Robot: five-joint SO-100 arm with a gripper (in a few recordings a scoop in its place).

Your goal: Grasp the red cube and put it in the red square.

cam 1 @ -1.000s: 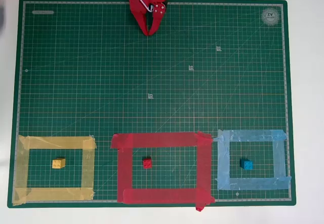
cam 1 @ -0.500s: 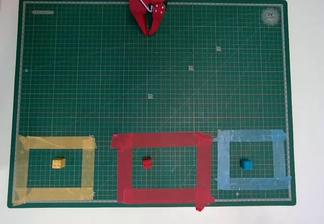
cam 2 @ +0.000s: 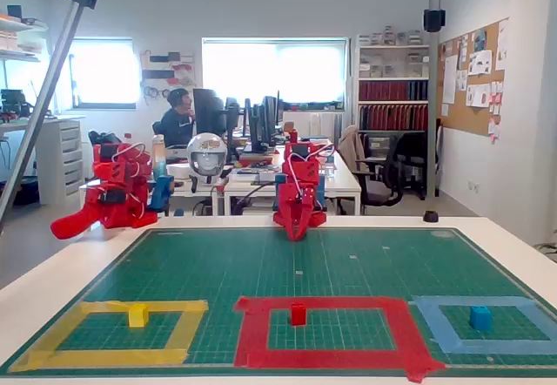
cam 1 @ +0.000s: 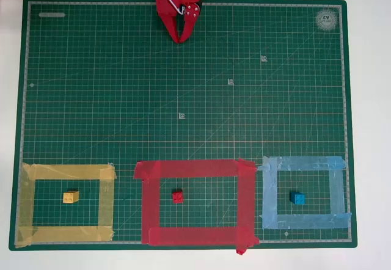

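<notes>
The red cube (cam 1: 177, 196) (cam 2: 298, 314) rests on the green mat inside the red square (cam 1: 195, 168) (cam 2: 324, 304), left of its middle. My red gripper (cam 1: 180, 38) (cam 2: 297, 236) hangs at the far edge of the mat, folded back by the arm's base, far from the cube. Its jaws are together with nothing between them.
A yellow block (cam 1: 70, 197) lies inside the yellow tape outline (cam 1: 67, 172). Inside the light-blue tape outline (cam 1: 302, 164) lies a blue block (cam 1: 297, 198). The green cutting mat (cam 1: 183, 99) covers most of the white table. A person sits at desks far behind the table.
</notes>
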